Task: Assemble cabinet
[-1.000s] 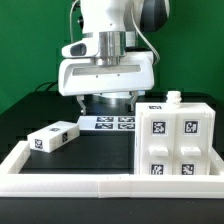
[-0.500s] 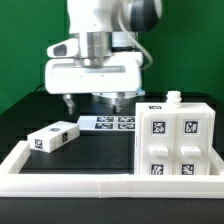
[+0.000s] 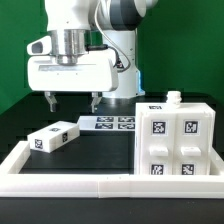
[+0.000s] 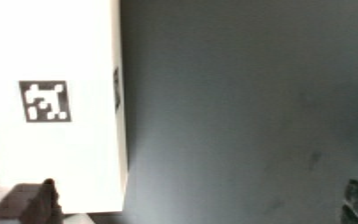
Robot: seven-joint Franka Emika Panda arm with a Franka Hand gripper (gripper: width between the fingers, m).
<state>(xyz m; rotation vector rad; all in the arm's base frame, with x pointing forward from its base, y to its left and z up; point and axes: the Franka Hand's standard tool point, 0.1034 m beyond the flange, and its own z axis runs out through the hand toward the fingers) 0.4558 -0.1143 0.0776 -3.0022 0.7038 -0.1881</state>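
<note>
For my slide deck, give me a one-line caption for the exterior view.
Open gripper hovers over the small tagged block, cabinet body standing at the exterior view's right.

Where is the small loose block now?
The small block lies at the exterior view's left, below the open claw, between the border frame and the marker board.

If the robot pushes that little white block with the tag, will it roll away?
Probably not. The little white block has flat sides and lies flat on the black table, so it should slide, maybe turning a bit. It looks like hard smooth plastic, so likely stiff, light, and a little slippery.
</note>
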